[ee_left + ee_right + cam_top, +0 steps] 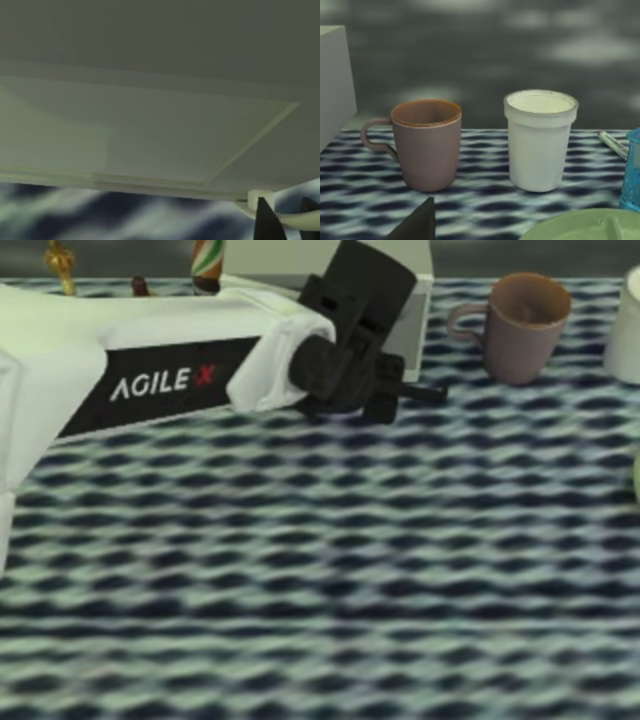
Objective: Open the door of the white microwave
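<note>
The white microwave (418, 315) stands at the back middle of the table, mostly hidden by my left arm. Its door (150, 135) fills the left wrist view as a flat white panel with a raised frame line. The white bar handle (287, 220) runs along the door's edge. My left gripper (350, 400) (286, 220) is at the microwave's front, one dark finger on each side of the handle, shut on it. How far the door stands from the body does not show. My right gripper (422, 226) is out of the top view, parked off to the right.
A brown mug (525, 325) (427, 145) stands right of the microwave, a white cup (625, 325) (540, 140) beyond it. A green plate (585, 227), a blue container (631, 170) and a marker (612, 144) lie at the right. Small ornaments (60, 265) sit back left.
</note>
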{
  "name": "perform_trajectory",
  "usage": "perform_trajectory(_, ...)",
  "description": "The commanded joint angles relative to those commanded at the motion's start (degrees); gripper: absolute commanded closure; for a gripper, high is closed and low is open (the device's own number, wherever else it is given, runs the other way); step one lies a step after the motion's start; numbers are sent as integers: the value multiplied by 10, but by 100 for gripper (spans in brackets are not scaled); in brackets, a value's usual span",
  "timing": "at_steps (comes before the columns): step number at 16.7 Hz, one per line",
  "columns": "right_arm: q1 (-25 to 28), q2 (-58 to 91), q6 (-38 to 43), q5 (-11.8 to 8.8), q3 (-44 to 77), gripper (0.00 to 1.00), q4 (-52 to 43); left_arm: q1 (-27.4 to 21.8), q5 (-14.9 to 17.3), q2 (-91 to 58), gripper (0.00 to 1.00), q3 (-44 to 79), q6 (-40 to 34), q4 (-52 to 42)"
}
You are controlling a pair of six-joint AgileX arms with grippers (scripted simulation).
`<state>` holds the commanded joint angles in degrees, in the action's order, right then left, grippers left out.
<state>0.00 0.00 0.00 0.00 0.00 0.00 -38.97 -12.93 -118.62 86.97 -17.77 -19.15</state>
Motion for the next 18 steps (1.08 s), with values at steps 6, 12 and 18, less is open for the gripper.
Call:
perform_trajectory(6, 0, 0, 0, 0, 0, 0, 0, 0, 0, 0, 100, 0, 0, 0)
perform_trajectory(12, 0, 0, 0, 0, 0, 0, 0, -1, 10, 6, 100, -10, 8, 5)
perform_trajectory(18, 0, 0, 0, 0, 0, 0, 0, 5, 19, 18, 100, -28, 24, 15)
